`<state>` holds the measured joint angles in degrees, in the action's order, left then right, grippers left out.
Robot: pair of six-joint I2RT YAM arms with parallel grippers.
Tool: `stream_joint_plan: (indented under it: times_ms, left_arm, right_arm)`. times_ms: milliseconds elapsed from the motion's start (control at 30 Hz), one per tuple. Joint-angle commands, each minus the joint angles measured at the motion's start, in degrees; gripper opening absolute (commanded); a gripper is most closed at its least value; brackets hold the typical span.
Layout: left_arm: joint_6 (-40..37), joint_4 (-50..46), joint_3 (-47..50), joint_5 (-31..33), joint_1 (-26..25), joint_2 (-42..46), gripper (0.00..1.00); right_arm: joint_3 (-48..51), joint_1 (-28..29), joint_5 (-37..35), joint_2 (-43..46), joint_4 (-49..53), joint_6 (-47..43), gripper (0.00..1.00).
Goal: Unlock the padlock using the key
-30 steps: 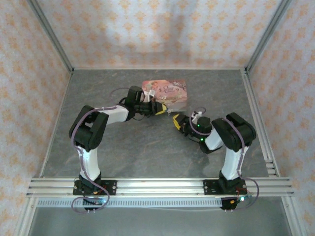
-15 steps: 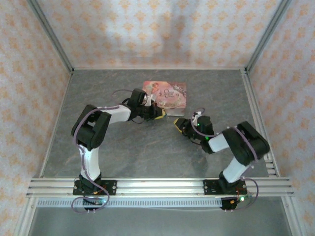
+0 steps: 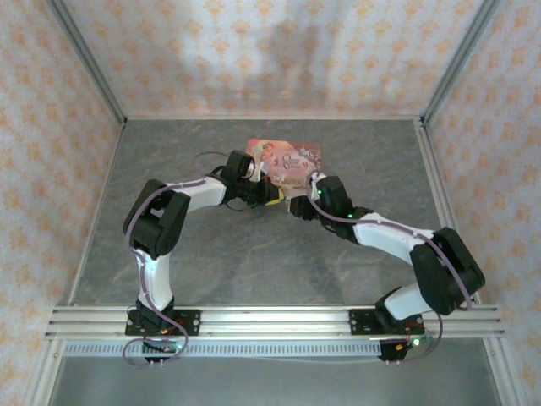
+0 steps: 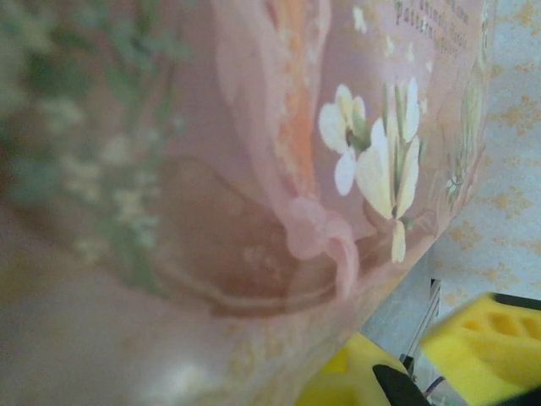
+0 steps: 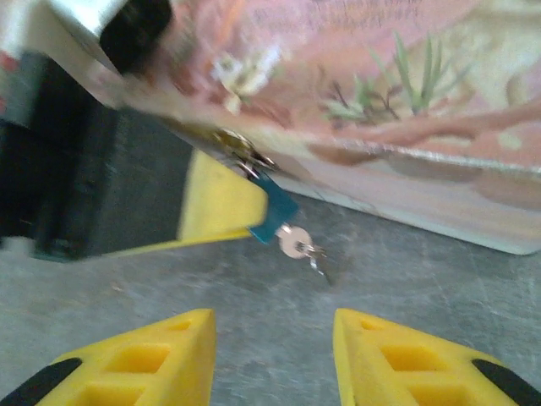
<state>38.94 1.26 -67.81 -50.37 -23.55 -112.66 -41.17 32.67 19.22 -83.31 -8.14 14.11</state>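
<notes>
The tiny blue padlock hangs by its thin shackle from the front clasp of the pink tin. The key sticks out of the padlock's lower end, its round head and a small ring showing. My left gripper is shut on the padlock, and its yellow finger covers the left side of the blue body. My right gripper is open just short of the key, with bare table between its yellow fingers. From above it sits right beside the left one.
The pink picture-lidded tin lies on the grey table just beyond both grippers, and its lid is very close to the left wrist camera. Patterned walls and metal rails bound the table.
The right arm has stretched forward and left, bringing its gripper up to the padlock, and its jaws have widened. The left gripper has stayed at the tin's front edge.
</notes>
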Motion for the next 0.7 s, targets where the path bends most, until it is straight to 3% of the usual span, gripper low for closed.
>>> stream_joint_plan:
  times_ms: [0, 333, 667]
  left_arm:
    - [1.4, -4.2, -1.4, -5.9, -0.6, -0.6, 0.0]
    - [-1.1, -8.8, -3.8, -7.8, -0.6, -0.4, 0.0]
    - [-1.5, -9.8, -4.7, -8.6, -0.6, -1.1, 0.0]
  right_arm:
    - [-2.4, 2.1, -3.5, -3.2, 4.0, -7.2, 0.44]
    - [-4.8, 2.6, -4.6, -9.0, 0.6, -11.4, 0.46]
    - [-6.5, 3.3, -6.2, -11.7, -0.9, -14.1, 0.41]
